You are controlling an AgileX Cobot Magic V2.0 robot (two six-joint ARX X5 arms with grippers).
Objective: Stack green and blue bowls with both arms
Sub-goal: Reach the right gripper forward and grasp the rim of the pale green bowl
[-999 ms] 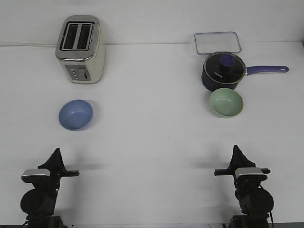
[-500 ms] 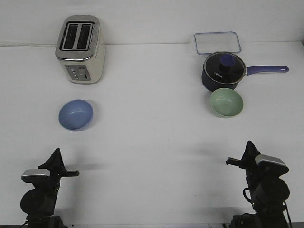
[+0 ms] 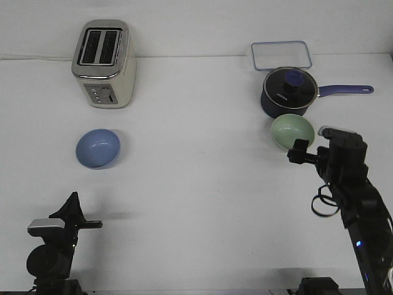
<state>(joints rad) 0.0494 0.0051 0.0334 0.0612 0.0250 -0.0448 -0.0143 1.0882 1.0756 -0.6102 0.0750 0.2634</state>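
The periwinkle blue bowl (image 3: 97, 148) sits upright on the white table at the left, in front of the toaster. The sage green bowl (image 3: 292, 132) sits upright at the right, just in front of the navy saucepan. My right gripper (image 3: 299, 152) is raised over the table at the green bowl's near right rim, with its fingers wide open, and I cannot tell whether it touches the bowl. My left gripper (image 3: 73, 196) rests at the near left edge, pointing forward with its fingers together, empty and well short of the blue bowl.
A cream toaster (image 3: 104, 63) stands at the back left. A navy lidded saucepan (image 3: 288, 92) with its long handle pointing right stands right behind the green bowl. A clear lidded container (image 3: 280, 55) lies behind the saucepan.
My right arm has lifted from its rest at the near edge and reached forward to the green bowl's near rim. The left arm and both bowls have not moved.
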